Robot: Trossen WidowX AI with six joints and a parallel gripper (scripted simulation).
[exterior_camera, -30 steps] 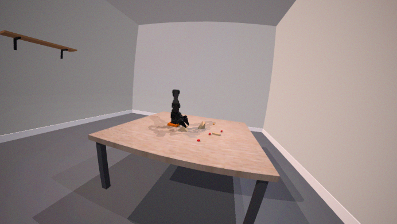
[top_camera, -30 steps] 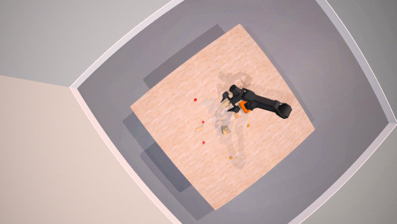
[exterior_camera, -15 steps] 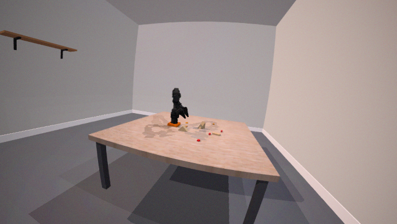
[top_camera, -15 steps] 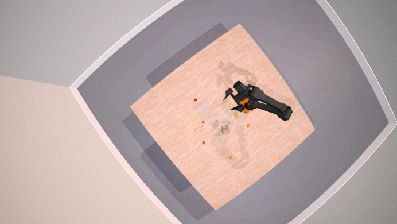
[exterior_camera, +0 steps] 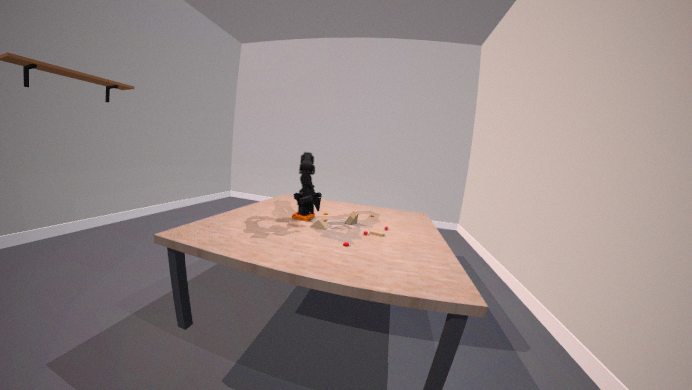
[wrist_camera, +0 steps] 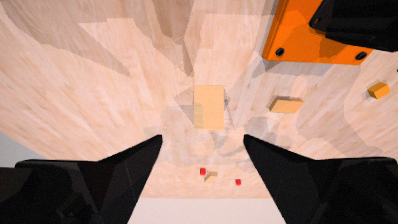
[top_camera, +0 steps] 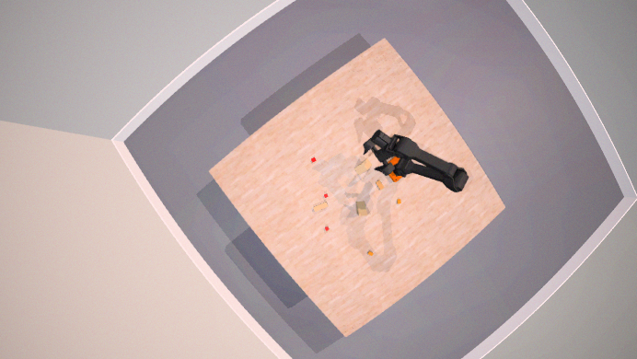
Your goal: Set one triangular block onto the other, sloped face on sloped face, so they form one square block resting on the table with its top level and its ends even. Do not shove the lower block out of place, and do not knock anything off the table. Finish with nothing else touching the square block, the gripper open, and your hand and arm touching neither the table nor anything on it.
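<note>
One tan triangular block (top_camera: 363,166) (exterior_camera: 320,224) (wrist_camera: 209,107) rests on the table just in front of the arm's base, with a peaked outline in the exterior view. The other triangular block (top_camera: 362,208) (exterior_camera: 352,218) stands apart from it, lower in the top view, with a sloped face showing; it does not show in the wrist view. My gripper (top_camera: 370,160) (wrist_camera: 203,138) is wide open and empty. It hangs above the table close to the first block, which shows beyond the gap between the fingertips in the wrist view. Neither finger appears to touch it.
A small tan block (top_camera: 379,185) (wrist_camera: 286,105) lies near the orange base (wrist_camera: 300,37) (exterior_camera: 303,216). A flat tan piece (top_camera: 320,206) (exterior_camera: 377,233) lies farther out near red cubes (top_camera: 326,195) (top_camera: 313,159) (top_camera: 327,228). Two small orange blocks (top_camera: 399,201) (top_camera: 370,253) lie beyond the second triangular block.
</note>
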